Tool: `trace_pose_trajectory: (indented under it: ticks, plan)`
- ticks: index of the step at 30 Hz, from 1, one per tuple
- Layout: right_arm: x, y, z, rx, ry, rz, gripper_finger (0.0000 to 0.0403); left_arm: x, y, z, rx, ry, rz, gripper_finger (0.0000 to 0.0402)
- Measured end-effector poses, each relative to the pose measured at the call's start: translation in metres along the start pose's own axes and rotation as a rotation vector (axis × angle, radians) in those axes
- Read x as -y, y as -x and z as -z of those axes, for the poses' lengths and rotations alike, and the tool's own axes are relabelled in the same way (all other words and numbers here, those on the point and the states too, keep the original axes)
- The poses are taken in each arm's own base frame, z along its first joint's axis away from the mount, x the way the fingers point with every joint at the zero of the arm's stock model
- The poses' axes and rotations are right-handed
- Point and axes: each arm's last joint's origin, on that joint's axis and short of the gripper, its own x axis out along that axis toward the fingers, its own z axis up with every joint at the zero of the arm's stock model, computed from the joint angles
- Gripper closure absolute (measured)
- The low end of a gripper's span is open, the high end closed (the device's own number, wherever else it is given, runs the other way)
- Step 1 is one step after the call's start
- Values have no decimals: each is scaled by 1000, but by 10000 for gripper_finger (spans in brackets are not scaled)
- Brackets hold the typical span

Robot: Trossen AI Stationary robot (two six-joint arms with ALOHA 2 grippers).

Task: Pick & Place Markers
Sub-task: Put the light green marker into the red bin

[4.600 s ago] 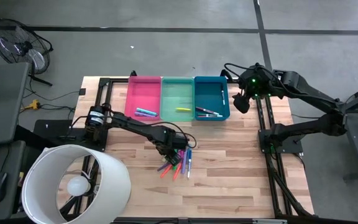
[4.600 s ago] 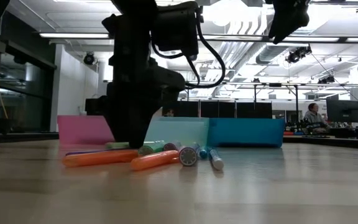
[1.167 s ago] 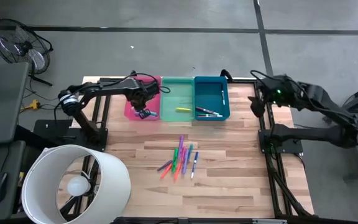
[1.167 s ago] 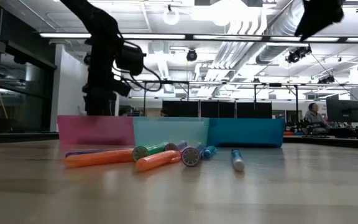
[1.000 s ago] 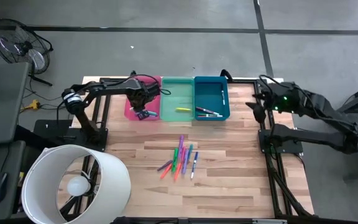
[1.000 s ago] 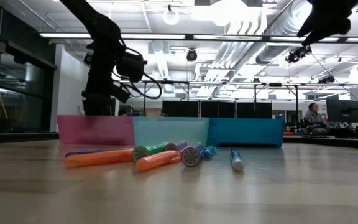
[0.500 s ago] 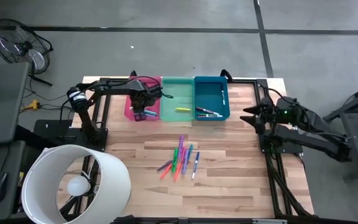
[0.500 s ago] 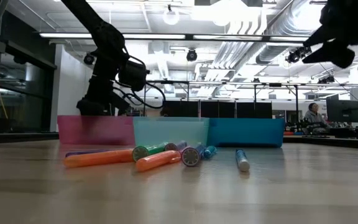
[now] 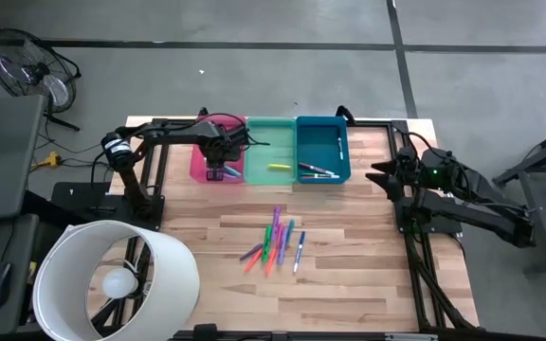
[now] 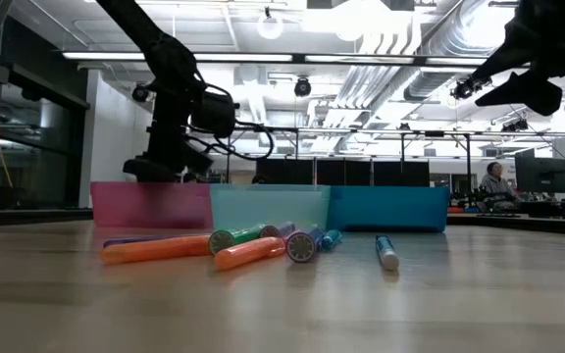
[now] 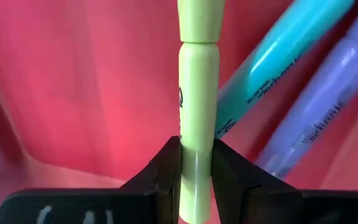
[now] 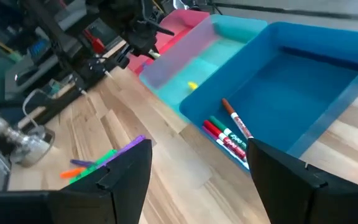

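Over the pink bin (image 9: 218,144) at eleven o'clock, the left gripper (image 11: 197,163) clamps a pale green marker (image 11: 198,99) — the right gripper (image 12: 199,163), at three o'clock, gapes empty.

Three bins (image 9: 270,126): pink, green, blue. Two arms. About seven loose markers (image 9: 275,243) on worktop (image 9: 349,265); more in bins, count unclear.

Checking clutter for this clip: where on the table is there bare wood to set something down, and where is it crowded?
Bare wood lies between the bins and the loose markers, and right of the blue bin up to the right gripper. It is crowded at the marker pile and in the pink bin, where the left gripper holds a light green marker.
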Motion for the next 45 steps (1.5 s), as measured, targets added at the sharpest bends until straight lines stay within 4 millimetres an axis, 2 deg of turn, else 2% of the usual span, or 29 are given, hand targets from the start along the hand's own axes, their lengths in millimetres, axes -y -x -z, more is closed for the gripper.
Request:
trace_pose_trajectory:
  ticks: [10, 20, 28, 32, 38, 45]
  plan:
    - [-2, 0, -3, 28, 42, -30, 153, 0, 0, -2, 41, -13, 34, 345]
    - [-16, 3, -8, 3, 238, -377, 153, 1, 0, -3, 66, -11, 67, 345]
    - [-17, 3, -11, 47, 305, -390, 153, 3, -9, -6, 42, -30, 97, 345]
    - [-14, -10, -5, 92, 320, -419, 153, 3, -11, -6, 43, -36, 101, 345]
    - [-6, -24, 6, 96, 283, -412, 153, 4, -11, -6, 47, -19, 121, 345]
    - [-4, -26, 8, 70, 177, -398, 153, 4, -11, -6, 54, -16, 131, 345]
